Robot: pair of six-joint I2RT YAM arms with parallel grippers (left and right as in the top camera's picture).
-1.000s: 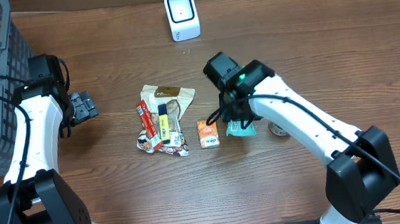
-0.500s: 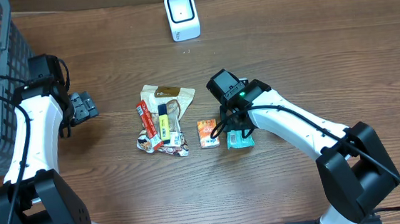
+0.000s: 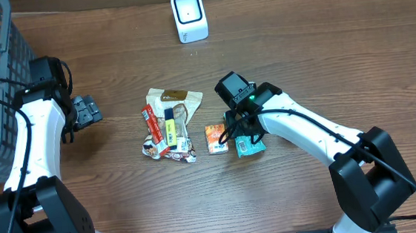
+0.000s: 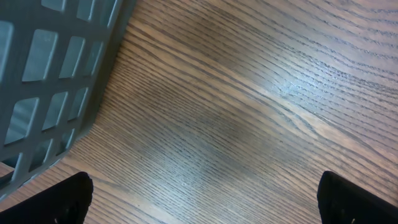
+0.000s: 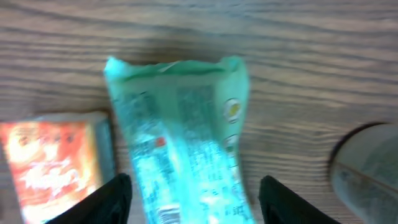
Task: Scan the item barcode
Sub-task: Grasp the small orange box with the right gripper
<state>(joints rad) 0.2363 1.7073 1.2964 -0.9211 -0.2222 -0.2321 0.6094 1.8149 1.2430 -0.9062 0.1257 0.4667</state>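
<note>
The right gripper stands part open, one finger on either side of a teal packet that lies flat on the desk. An orange packet lies just beside it, and the white scanner stands well apart. The left gripper is spread wide and empty, near a grey basket.

Green packet moved and released
The right gripper has been drawn toward the front edge of the table, and the packet has been brought with it, nearer the orange box. The jaws have been widened off the packet. The small round item is now hidden overhead by the forearm.
</note>
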